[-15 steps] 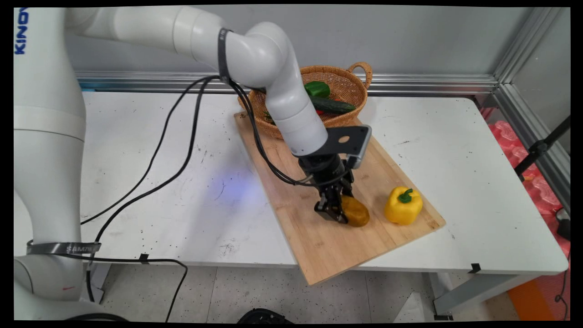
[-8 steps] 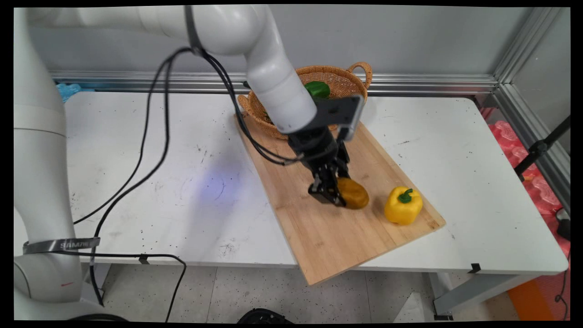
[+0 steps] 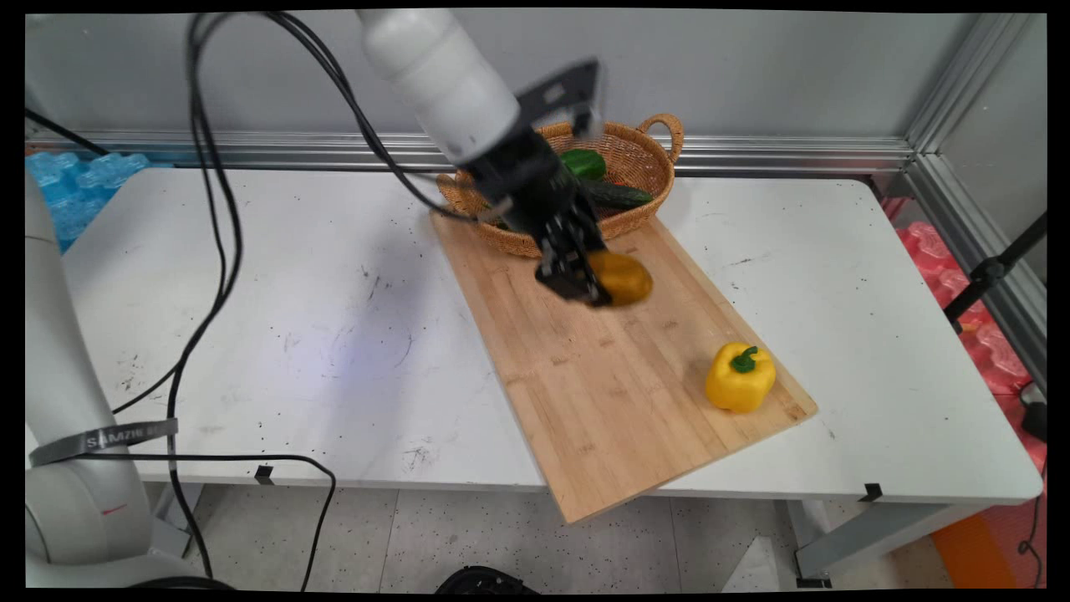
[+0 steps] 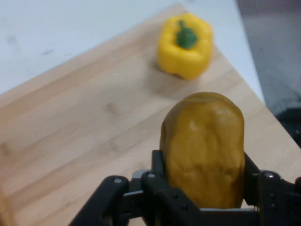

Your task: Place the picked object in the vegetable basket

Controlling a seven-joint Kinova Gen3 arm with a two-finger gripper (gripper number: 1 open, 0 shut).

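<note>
A white table (image 3: pixel 292 276) carries a long wooden cutting board (image 3: pixel 602 368) laid at a slant, its near corner past the table's front edge. At the board's far end stands a wicker basket (image 3: pixel 644 159) with a green pepper (image 3: pixel 583 163) and a cucumber (image 3: pixel 619 196) inside. A yellow bell pepper (image 3: pixel 740 378) sits near the board's right corner. Above the board's far half, just in front of the basket, the gripper (image 3: pixel 585 280) hangs clear of the wood, its fingers clamped on a brownish-yellow potato (image 3: pixel 620 278). The potato sits lengthwise between the fingers, gripped at its lower sides, its rounded end jutting out past them.
</note>
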